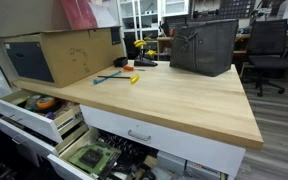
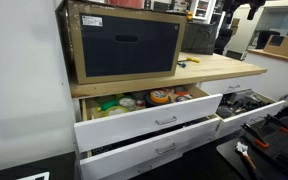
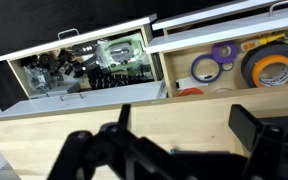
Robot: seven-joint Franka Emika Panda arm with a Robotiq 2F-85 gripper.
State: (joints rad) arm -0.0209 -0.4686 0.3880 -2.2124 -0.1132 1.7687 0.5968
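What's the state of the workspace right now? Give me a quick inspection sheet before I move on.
Surface: wooden bench top, flat, light wood.
Job's things: purple tape roll and orange tape roll lie in the open top drawer; the neighbouring parts drawer is also pulled out.
Clutter: cardboard box with a dark end panel; grey tote; small hand tools.
Grippers: gripper open, nothing between its fingers, above the bench edge by the drawers.
Cables: nothing seen.
Surroundings: office chair behind the bench.
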